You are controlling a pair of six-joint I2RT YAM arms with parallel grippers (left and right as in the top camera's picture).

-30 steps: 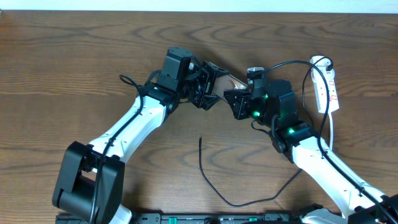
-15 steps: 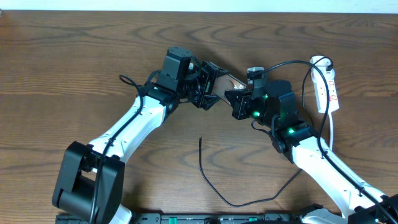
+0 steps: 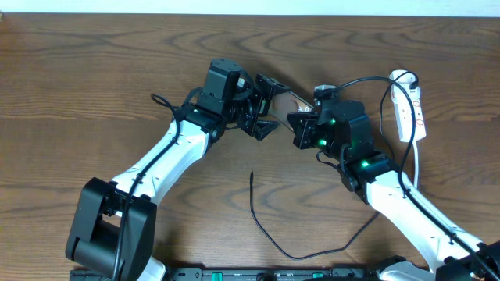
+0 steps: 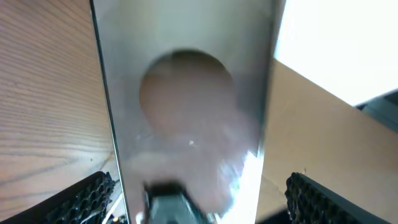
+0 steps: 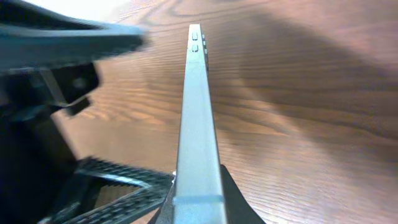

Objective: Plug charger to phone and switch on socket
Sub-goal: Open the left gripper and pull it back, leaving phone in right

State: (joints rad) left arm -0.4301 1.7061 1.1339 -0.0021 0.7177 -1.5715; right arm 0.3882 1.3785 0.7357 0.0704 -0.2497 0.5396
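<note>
A: Where is the phone right now?
B: The phone (image 5: 198, 124) is hanging between the 2 arms, above the middle of the surface (image 3: 94, 78), and it is turned on edge. The right end effector (image 5: 199, 202) is pinching it tight across its thin body near 1 end. The left end effector (image 4: 205, 199) is standing wide, its fingers (image 4: 87, 199) flanking the glossy back without clamping.
A: How is it going to handle?
B: I'm judging it stiff, light, slippery on that back and breakable if dropped. Gripping across the flat faces, clear of the side buttons (image 5: 196, 38), is looking safest. The charger (image 3: 251, 191) is lying slack on the surface below, its plug tip (image 3: 251, 175) free. Being thin and floppy, it is asking for a hold just behind the tip. The socket (image 3: 412, 105) is lying well apart at the far right.
A: And the arms?
B: Both are reaching inward from the near corners, wrists facing each other.
</note>
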